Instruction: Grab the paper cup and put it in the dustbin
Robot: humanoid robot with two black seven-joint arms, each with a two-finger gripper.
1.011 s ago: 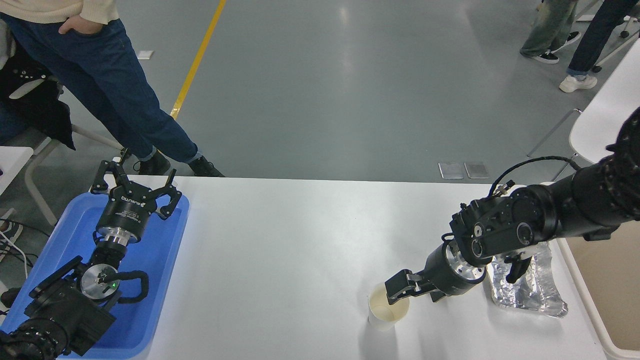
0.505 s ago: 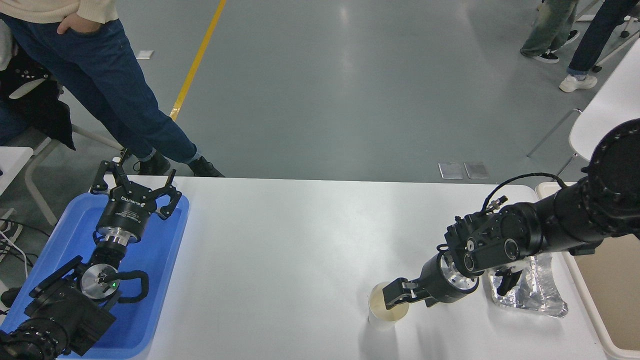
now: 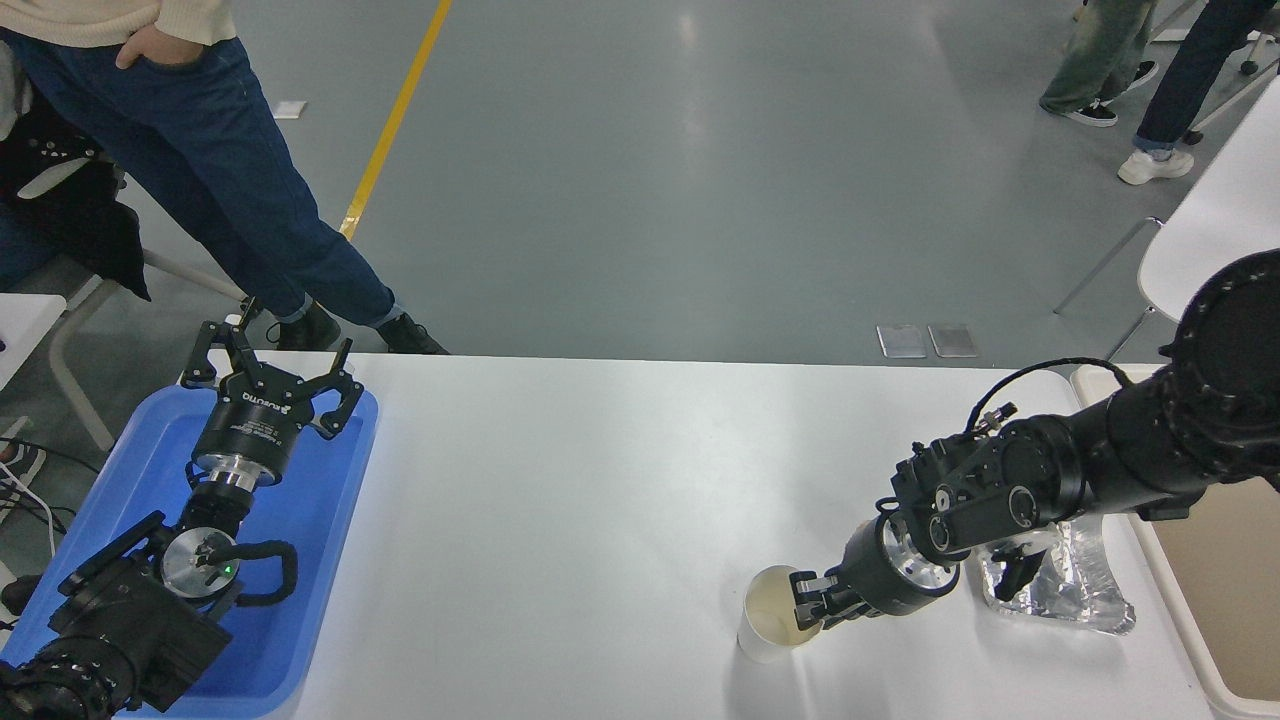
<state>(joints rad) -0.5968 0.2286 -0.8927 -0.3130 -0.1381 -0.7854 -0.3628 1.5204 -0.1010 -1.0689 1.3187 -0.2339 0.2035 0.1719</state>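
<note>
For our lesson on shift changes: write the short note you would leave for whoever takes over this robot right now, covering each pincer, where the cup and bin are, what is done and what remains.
Left pincer: open, parked over the blue tray at the table's left.
Right pincer: at the paper cup's right rim, one finger inside it; it has closed on the rim.
Cup: upright on the white table, near the front edge, left of the foil tray.
Dustbin: off the table's right edge, partly in view.
Done: the reach to the cup and the closing on its rim.
Left: lift, carry right, drop in the bin.
</note>
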